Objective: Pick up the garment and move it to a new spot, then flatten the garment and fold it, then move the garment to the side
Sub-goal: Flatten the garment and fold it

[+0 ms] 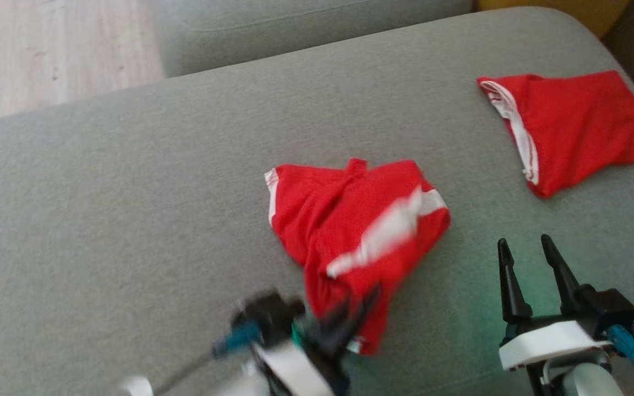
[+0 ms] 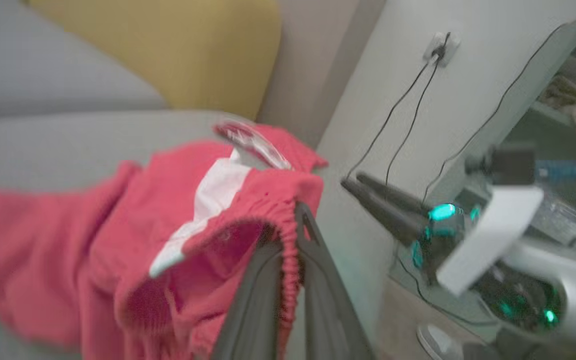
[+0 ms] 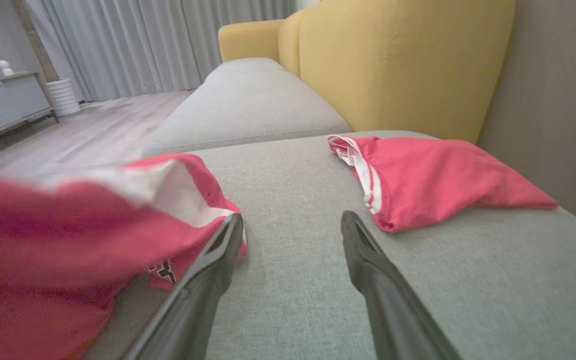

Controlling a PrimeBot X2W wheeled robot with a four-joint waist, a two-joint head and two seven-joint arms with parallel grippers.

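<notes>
Now: left gripper point(image 2: 290, 235) clamped on the red shorts point(image 1: 350, 220)

Crumpled, with a white side stripe, the red shorts lie about midway across the grey sofa cushion point(image 1: 130, 220), their near end raised. The left gripper is closed tight on the elastic waistband point(image 2: 248, 220) there, though the head view blurs it. The right gripper point(image 1: 525, 242) hovers just right of the shorts, fingers spread wide, grasping nothing. A second red garment point(image 1: 575, 129), folded, lies well apart at the cushion's far right corner, near the yellow backrest point(image 3: 393, 60).

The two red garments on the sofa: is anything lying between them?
Nothing; in the head view a bare stretch of grey cushion separates the crumpled garment from the folded garment.
</notes>
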